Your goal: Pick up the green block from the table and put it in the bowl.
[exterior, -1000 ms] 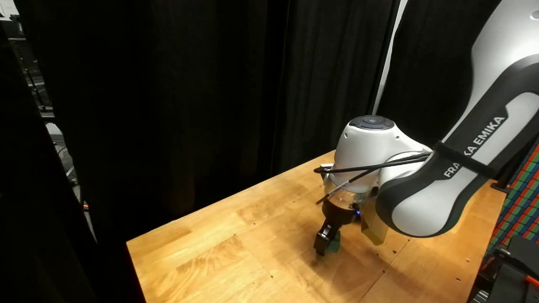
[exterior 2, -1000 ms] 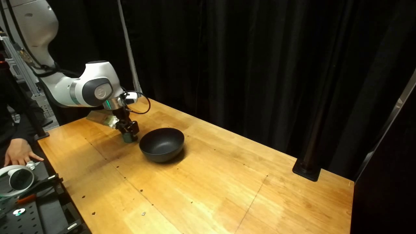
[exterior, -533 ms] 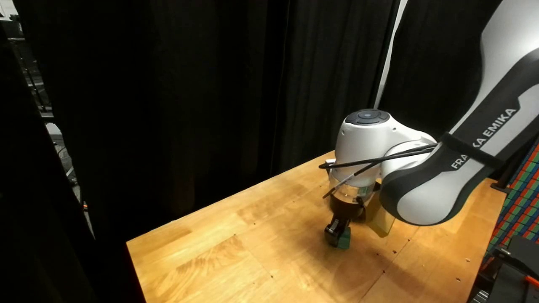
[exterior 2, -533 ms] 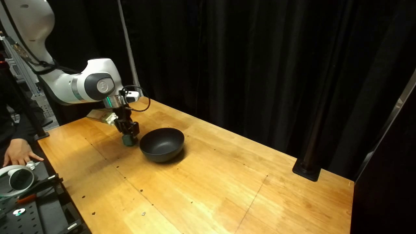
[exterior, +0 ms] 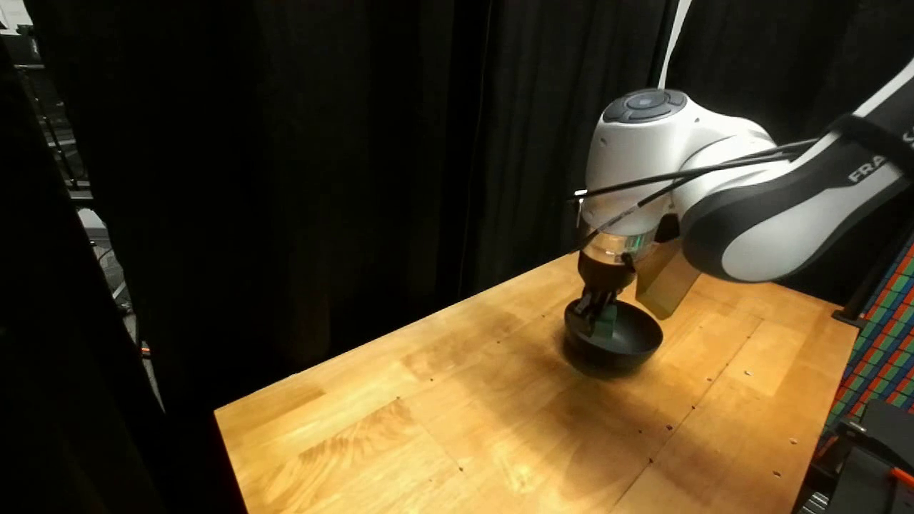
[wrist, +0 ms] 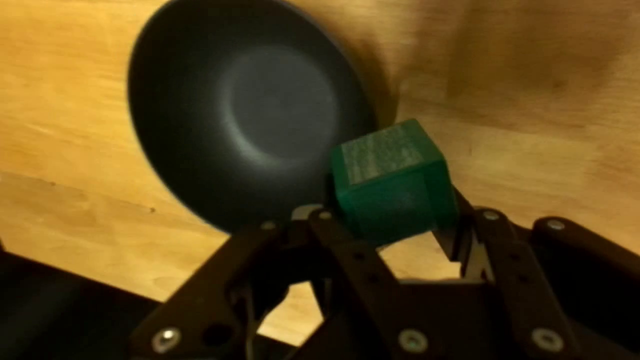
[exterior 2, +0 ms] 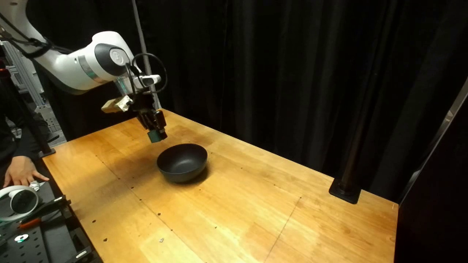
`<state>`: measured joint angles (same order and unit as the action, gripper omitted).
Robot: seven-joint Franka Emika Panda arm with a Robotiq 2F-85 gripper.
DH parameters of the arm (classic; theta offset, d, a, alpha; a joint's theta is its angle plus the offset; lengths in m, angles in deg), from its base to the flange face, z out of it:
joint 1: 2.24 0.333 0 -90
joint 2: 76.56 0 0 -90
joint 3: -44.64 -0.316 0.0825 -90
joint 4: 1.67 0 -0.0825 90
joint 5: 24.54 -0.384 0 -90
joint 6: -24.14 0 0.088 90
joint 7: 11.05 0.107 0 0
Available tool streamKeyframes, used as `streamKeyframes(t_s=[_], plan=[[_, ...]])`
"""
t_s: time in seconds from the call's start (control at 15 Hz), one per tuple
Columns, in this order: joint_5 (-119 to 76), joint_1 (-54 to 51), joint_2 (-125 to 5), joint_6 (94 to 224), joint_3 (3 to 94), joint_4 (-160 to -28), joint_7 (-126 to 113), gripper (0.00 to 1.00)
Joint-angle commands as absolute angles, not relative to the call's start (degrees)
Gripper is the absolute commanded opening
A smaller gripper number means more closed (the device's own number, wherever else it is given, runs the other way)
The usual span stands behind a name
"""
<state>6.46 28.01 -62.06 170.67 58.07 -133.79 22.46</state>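
One plank-grained wooden table (exterior 2: 256, 204) lies under everything, unchanged from half a second ago. What has altered is the Franka Emika Panda arm (exterior 2: 76, 69), which now stands distinctly higher in both exterior views. Its rise has uncovered the round black bowl (exterior: 623, 348) in an exterior view where the arm had blocked it; the bowl has stayed put, upright on the table. The Robotiq gripper (wrist: 397, 210) is clamped on the green block (wrist: 392, 182), a finger to each side. That block, smallest of all, has gone from low beside the bowl to clear of the tabletop, higher than the rim and near it; whether any part hangs directly over the hollow I cannot tell. I judge the pick done and the carry under way, with the placing left: the block probably needs to go farther toward the bowl's middle before release, since letting go here could clip the rim or miss
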Motion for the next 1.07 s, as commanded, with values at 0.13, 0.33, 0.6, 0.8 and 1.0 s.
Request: streamKeyframes(t_s=[0.13,0.33,0.6,0.8,1.0], plan=[[21.55,18.93,-65.31,169.4,53.67,-133.14,35.72,0.19],[24.9,14.46,-64.27,170.06,51.42,-133.04,39.49,0.71],[17.83,10.39,-69.61,166.17,47.14,-135.01,33.12,0.99],[4.15,9.61,-75.43,160.27,44.94,-135.67,22.48,1.0],[-10.07,7.77,-81.05,152.0,42.44,-133.91,12.21,1.0]])
